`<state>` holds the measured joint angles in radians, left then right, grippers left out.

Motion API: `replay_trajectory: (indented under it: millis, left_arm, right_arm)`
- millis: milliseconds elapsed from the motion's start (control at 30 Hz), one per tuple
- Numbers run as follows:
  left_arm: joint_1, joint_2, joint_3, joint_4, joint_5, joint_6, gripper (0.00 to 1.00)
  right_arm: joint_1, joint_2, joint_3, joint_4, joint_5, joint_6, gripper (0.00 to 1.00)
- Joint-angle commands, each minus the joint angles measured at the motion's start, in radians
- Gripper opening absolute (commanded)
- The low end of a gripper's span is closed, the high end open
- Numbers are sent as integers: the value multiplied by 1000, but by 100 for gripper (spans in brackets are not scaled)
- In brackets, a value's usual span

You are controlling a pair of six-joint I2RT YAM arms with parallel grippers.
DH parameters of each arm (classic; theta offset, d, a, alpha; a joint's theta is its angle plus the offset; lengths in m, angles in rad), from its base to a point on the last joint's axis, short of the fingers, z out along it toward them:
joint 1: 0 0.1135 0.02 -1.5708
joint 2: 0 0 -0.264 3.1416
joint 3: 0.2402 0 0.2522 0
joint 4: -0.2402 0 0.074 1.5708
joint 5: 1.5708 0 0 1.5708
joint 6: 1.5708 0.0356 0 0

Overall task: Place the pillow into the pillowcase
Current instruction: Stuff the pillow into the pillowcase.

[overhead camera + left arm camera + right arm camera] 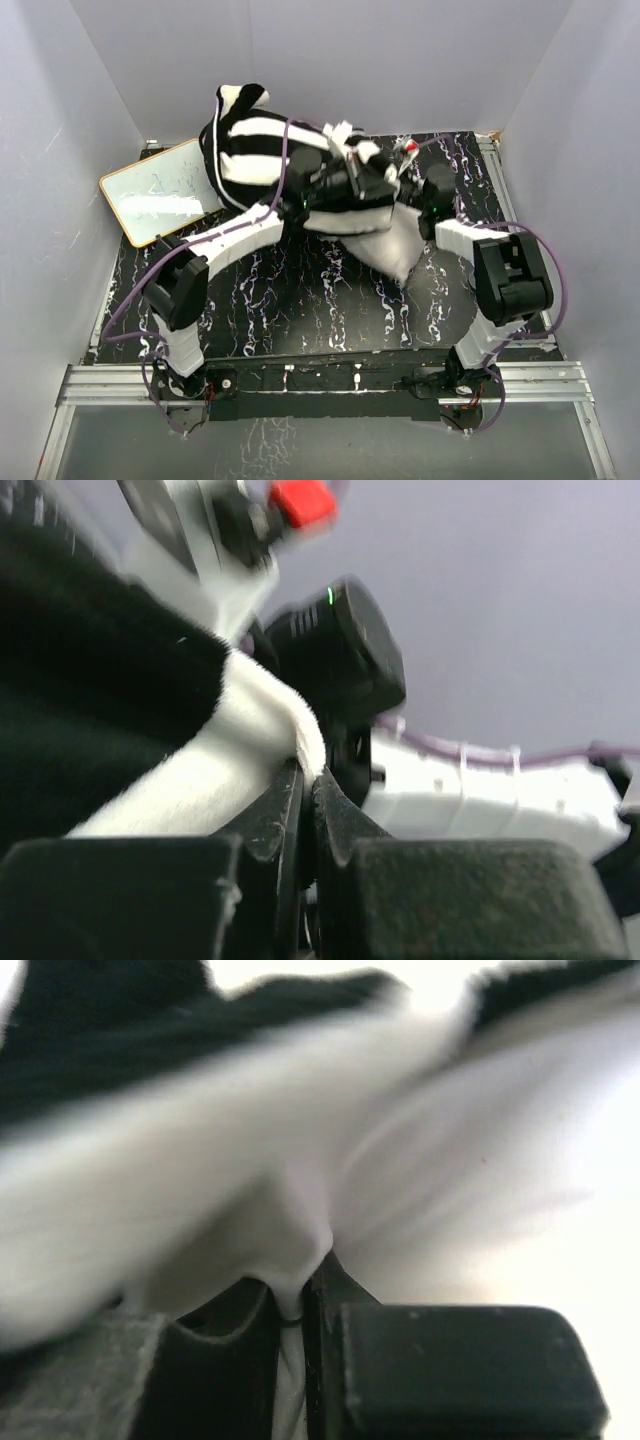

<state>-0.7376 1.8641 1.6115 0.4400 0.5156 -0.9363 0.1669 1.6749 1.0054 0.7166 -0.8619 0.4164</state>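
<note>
– Pillowcase (250, 150) first: where does it lie?
– Toward the far left of the table (300, 290), as a plump striped bundle. A whiteboard (160, 190) lies just beside it on the left. Its open end faces right, toward the middle.
– And the left gripper (305, 775)?
– Clenched on the hem at that open end. The left wrist view shows the jaws pressed together with a fold of white and black cloth nipped between them.
– Where is the pillow (385, 245)?
– Mostly inside, I judge, since the striped part is well filled. One white corner sticks out of the mouth and hangs in the air, pointing toward the near right.
– The right gripper (300, 1295)?
– Also pinched on cloth, close beside the left one at the mouth. Its own view is blurred. I think it grasps the hem rather than the pillow, but I would not swear to it.
– So which step is this?
– The last stretch of stuffing. Both sides of the mouth appear to be gripped and the corner is not yet covered.
– What does the next move call for?
– Either both arms draw the hem together over that corner, or they lift and shake so the pillow slides deeper. Either way the thin cloth must not slip out.
</note>
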Motion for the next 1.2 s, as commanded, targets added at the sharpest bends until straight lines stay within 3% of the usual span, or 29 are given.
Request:
replay_trajectory:
  millis: [0,67,133,233,300,467,567,667,867,1067,1167]
  left_arm:
    - [-60,-124,-422,408,93,-200,0]
    - [-60,-147,-540,415,84,-199,0]
    - [-60,-197,-610,317,73,-121,0]
    - [-61,-307,-631,15,-27,82,2]
    - [-61,-390,-638,-121,-95,177,19]
    - [-61,-561,-564,-389,-190,357,50]
    - [-62,-602,-462,-533,-277,432,66]
    - [-58,-547,-285,-693,-457,477,80]
    - [-16,-117,203,-1031,-792,524,82]
    - [-16,308,709,-1370,-1101,565,80]
    - [-15,378,791,-1410,-1120,587,73]
  right_arm:
    - [48,115,-178,167,-101,81,8]
    - [39,151,-149,92,-257,33,10]
    - [19,124,-100,-115,-377,-132,14]
    - [2,-34,0,-746,-310,-730,36]
    - [-6,-127,35,-979,-207,-960,52]
    - [-98,-283,84,-1237,-51,-1208,72]
    - [-146,-324,119,-1247,-34,-1217,78]
    - [-152,-300,155,-1161,-51,-1113,79]
    - [-152,-190,175,-909,-119,-785,78]
    - [-151,-142,175,-898,-83,-748,78]
    - [-148,-123,174,-884,-70,-748,78]
